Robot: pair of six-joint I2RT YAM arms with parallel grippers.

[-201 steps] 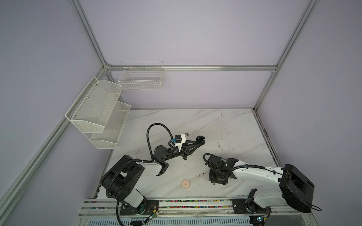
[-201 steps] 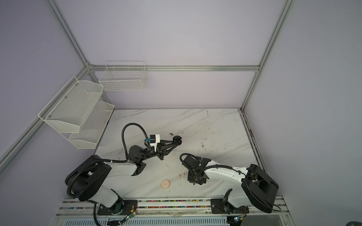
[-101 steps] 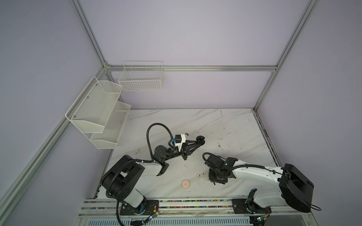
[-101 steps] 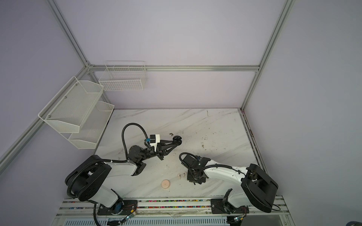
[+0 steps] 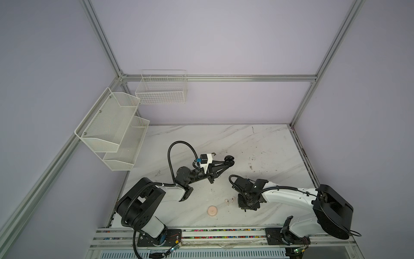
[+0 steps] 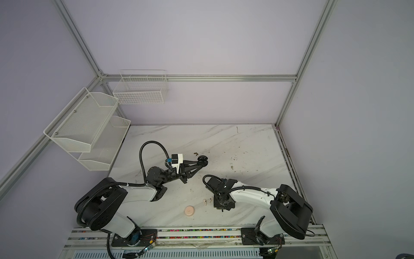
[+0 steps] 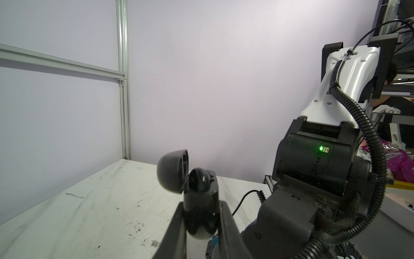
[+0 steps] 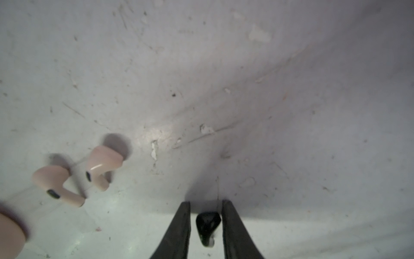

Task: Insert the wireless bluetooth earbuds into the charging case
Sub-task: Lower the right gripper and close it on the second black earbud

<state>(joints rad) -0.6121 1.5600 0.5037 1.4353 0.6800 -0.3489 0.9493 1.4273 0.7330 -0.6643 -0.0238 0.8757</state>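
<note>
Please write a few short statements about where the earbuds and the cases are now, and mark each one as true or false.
1. The left gripper holds a black case with its lid open. True.
2. The two pink earbuds sit inside the pink case. False: they lie on the table, apart from that case.
3. A black earbud lies between the fingers of the right gripper. True.
4. The pink case is held up in the air. False: it rests on the table, near the front edge.
</note>
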